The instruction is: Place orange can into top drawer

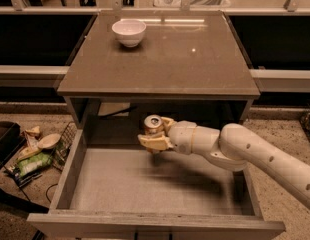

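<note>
The orange can stands upright, silver top showing, held between the yellowish fingers of my gripper. The gripper reaches in from the right on a white arm and holds the can over the back part of the top drawer, just in front of the cabinet's opening. The drawer is pulled out wide, with a flat grey bottom and low side walls. The can's lower part is hidden by the fingers, so I cannot tell if it touches the drawer floor.
A white bowl sits on the brown cabinet top at the back left. A basket with trash and packets lies on the floor to the left. Rails and dark counters run behind.
</note>
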